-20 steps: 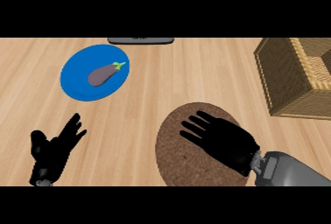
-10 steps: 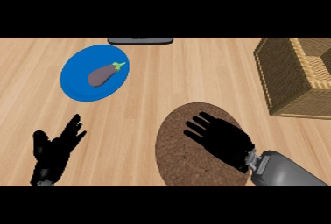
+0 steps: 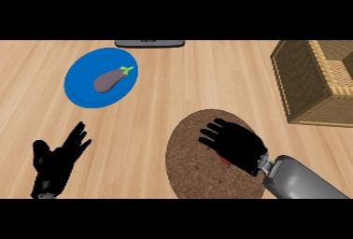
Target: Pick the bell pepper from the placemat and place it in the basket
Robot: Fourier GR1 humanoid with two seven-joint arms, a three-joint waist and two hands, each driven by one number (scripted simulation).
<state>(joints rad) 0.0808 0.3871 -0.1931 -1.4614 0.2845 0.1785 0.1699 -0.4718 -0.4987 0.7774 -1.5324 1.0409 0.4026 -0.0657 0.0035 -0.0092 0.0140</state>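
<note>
Apparently the bell pepper (image 3: 225, 161) sits on the placemat (image 3: 193, 172), though only a thin red sliver of it shows, at the 6 o'clock edge of the right hand (image 3: 233, 144), which lies directly over it and hides the rest. From this steep view I cannot tell whether that hand is closed round the pepper or merely laid over it, and nothing shows the pepper lifted off the mat. The placemat is a round, brown, cork-like disc at the lower middle of the counter (image 3: 207, 84), with the grey right forearm coming in from about 4 o'clock. The basket (image 3: 303, 88), woven and square-sided, stands well apart at 2 o'clock from the placemat, partly cut by the view's right edge, and no pepper shows in it. At 10 o'clock from the placemat lies a blue plate (image 3: 82, 93) carrying an eggplant (image 3: 109, 80), which is no part of this job. The left hand (image 3: 59, 158) rests at 9 o'clock from the placemat, spread with fingers up. As I judge it, the task is at its grasping step. The reach looks done, while securing the pepper, lifting it, carrying it toward 2 o'clock and setting it in the basket are all left.
</note>
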